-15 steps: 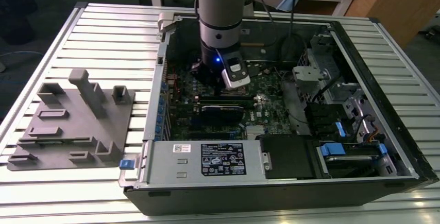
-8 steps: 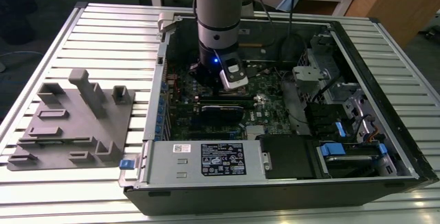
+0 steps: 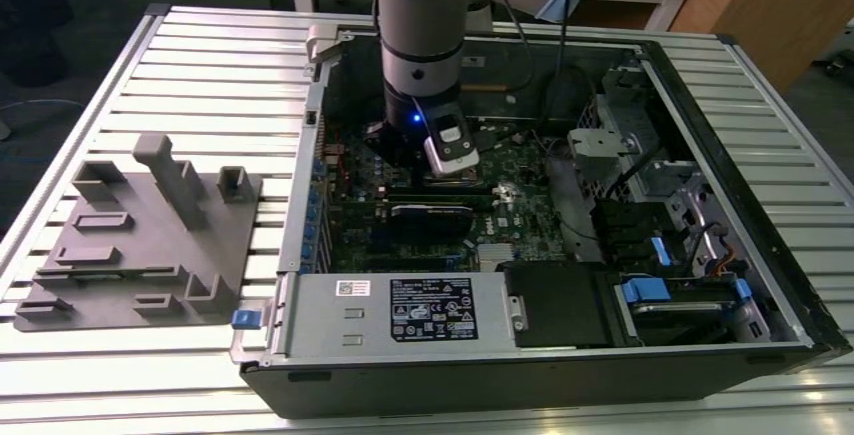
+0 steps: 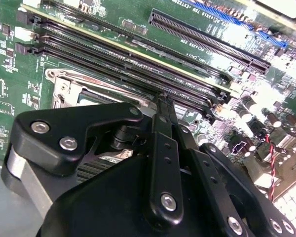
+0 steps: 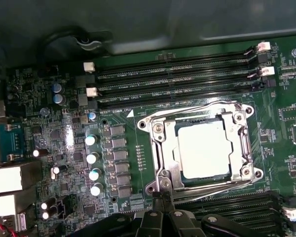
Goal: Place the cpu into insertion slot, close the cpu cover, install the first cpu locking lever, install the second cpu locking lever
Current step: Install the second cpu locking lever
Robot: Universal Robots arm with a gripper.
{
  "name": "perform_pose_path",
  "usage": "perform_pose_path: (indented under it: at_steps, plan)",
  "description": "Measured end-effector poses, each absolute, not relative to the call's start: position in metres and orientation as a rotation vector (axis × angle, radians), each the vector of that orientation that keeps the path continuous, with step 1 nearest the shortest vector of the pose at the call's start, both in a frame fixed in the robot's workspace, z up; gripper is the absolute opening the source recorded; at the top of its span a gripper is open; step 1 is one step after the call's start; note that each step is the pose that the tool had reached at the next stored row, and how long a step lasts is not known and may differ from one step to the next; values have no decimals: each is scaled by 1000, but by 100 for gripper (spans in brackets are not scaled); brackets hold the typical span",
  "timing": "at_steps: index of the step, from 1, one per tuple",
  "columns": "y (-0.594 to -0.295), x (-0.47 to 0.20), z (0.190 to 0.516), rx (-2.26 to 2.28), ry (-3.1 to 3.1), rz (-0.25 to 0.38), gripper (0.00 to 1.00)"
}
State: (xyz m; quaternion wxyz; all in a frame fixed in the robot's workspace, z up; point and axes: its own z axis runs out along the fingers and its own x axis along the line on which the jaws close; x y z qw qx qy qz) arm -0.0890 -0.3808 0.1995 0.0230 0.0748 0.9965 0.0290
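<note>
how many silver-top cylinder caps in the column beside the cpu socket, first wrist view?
4, in one line on the motherboard beside the insertion slot, one after another. Others may be hidden behind the gripper.

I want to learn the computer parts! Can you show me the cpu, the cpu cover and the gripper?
cpu (image 5: pixel 204 149): first wrist view, middle of its pale top.
cpu cover (image 5: pixel 163 136): first wrist view, frame's side bar.
gripper (image 5: pixel 162 193): first wrist view, between its fingertips.

Grey fixture block (image 3: pixel 140 240) lies beside computer case (image 3: pixel 534 375).
</note>
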Motion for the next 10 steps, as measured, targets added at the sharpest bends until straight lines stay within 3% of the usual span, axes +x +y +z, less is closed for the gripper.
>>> perform_pose_path:
  at_steps: [10]
  plan:
    - [-381,-89,198,233,3086,138,11]
